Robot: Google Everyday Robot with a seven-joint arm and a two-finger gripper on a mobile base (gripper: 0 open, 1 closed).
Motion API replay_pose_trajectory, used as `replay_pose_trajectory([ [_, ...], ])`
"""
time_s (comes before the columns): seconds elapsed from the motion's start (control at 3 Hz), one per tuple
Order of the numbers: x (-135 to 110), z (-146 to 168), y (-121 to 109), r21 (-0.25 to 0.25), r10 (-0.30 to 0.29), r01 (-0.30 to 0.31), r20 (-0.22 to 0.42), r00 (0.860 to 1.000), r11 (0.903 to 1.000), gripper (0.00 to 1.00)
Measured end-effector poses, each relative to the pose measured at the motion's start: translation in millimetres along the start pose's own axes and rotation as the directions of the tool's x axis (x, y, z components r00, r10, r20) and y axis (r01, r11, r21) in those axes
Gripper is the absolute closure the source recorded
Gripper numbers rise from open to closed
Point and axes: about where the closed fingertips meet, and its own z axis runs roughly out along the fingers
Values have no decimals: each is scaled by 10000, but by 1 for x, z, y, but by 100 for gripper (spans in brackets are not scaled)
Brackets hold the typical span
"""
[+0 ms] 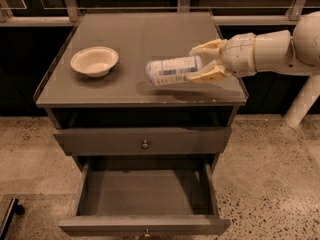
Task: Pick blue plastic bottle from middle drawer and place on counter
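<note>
The blue plastic bottle [172, 70] lies on its side in my gripper [196, 65], with its white-and-blue label facing the camera. The gripper reaches in from the right and its cream fingers [206, 48] are shut around the bottle's right end. The bottle hangs just above the right front part of the counter [140, 34] and casts a shadow on it. The middle drawer [145, 194] is pulled open below and looks empty inside.
A cream round bowl [94, 60] sits on the counter's left side. A shut drawer with a round knob [145, 144] is above the open one. My white arm [270, 51] extends from the right. The floor is speckled stone.
</note>
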Motion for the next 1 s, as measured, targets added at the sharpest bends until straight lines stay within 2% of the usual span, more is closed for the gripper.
replay_pose_trajectory([
  [0.33,14,0,-1,445,157,-139,-396,9991,9989,100],
  [0.67,14,1,-2,481,160,-141,-396,9991,9987,82],
  [1.0,14,1,-2,480,160,-141,-396,9991,9987,59],
])
